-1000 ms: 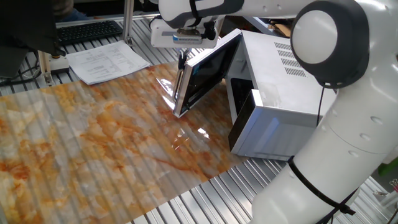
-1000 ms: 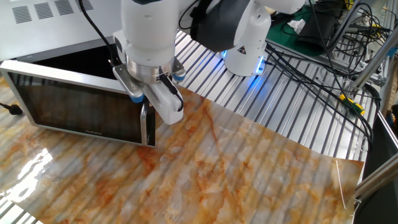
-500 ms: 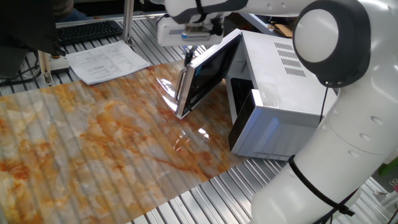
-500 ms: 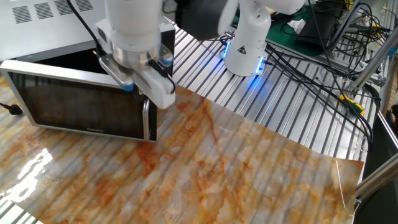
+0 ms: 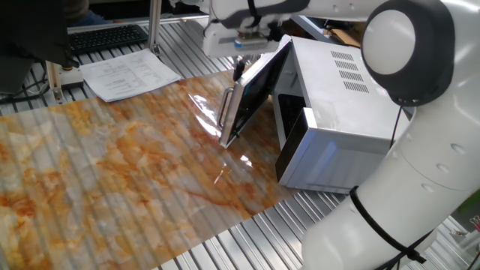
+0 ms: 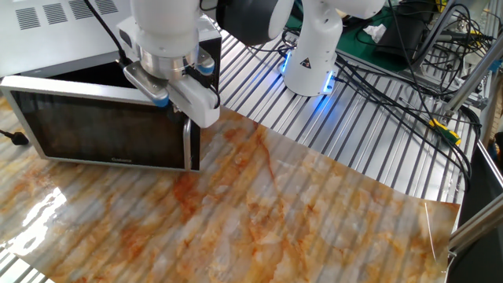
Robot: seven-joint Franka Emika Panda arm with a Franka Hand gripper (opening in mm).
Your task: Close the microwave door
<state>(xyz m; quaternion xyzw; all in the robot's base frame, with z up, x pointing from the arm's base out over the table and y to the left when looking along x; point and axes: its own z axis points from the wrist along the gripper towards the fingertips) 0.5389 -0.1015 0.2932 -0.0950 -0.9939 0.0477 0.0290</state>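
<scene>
As hand [image 5: 238, 69] pushes at handle edge, door [image 5: 253, 88] swung further right toward microwave [image 5: 337, 112] | fingers: can't tell | still part-open, keep pushing

One word can be made out. The door [image 6: 106, 130] bears a small pale mark low on its frame, reading "Galanz"; the papers [image 5: 129, 73] at upper left show only blurred print.
</scene>
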